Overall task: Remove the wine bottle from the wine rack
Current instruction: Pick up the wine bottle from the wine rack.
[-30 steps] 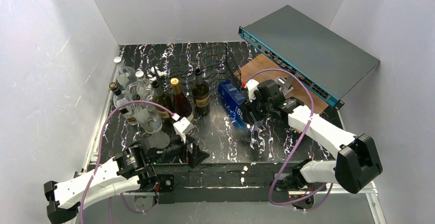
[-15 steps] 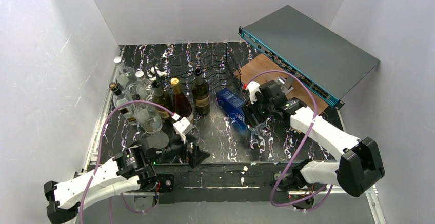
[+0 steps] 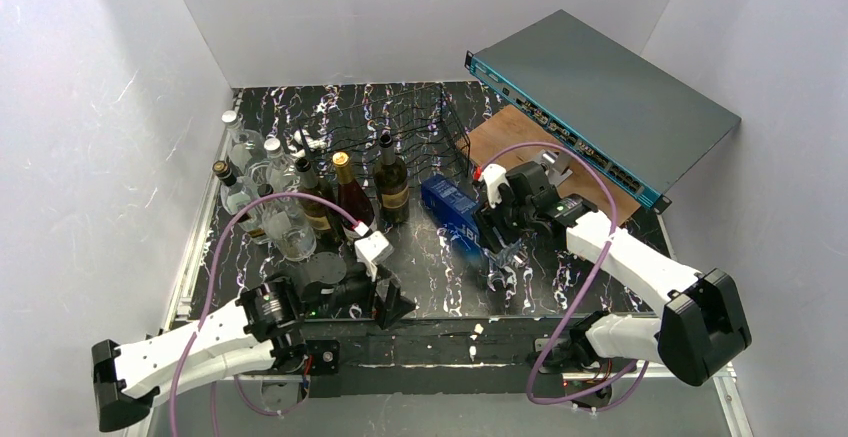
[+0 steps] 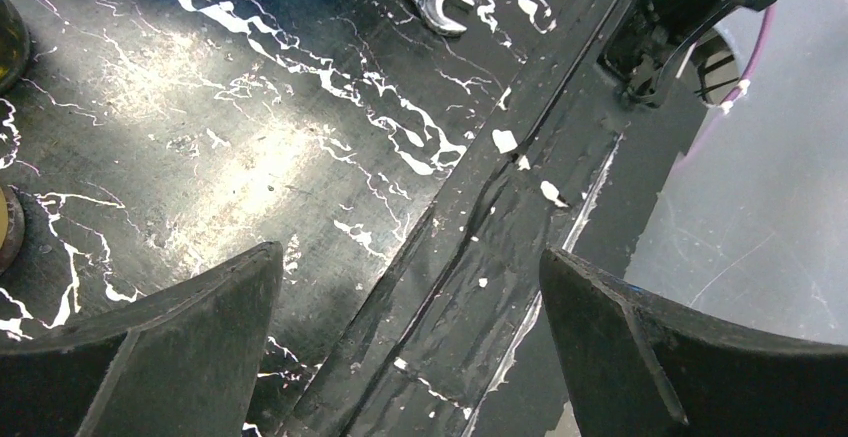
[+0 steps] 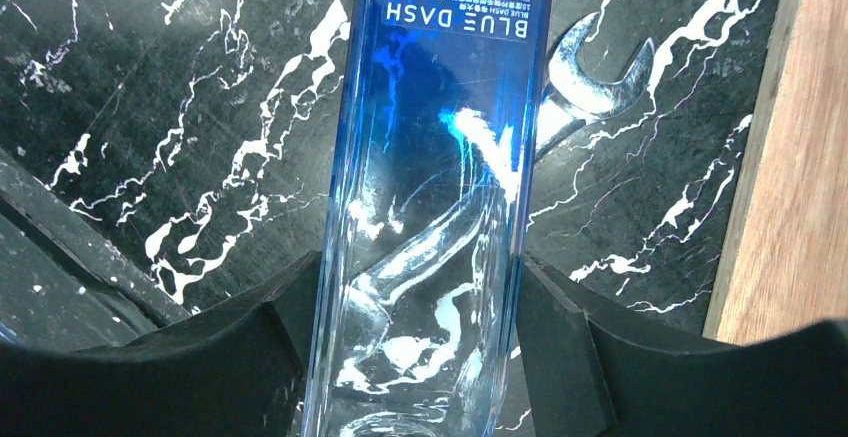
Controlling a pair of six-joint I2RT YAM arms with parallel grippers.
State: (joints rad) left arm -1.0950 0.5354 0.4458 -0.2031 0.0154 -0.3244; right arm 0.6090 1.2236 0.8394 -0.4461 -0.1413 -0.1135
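Black marbled desk (image 3: 440, 262): open room centre-front, walls tight on three sides. Grey box (image 3: 600, 87) crowds far right; wine rack (image 3: 420, 117) far centre, upright bottles (image 3: 300, 197) at its front-left. We see blue bottle (image 5: 440, 157) off the rack, just right of it, pinched by right pincer (image 5: 428, 307) over a wrench (image 5: 590, 72). Left pincer (image 4: 410, 327) spread, at near edge.

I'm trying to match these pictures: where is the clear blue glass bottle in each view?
Top external: clear blue glass bottle, right of centre.
Left wrist: not in it.
Right wrist: bottle central, gripped by the right tool.
Shared: black white-veined tabletop.
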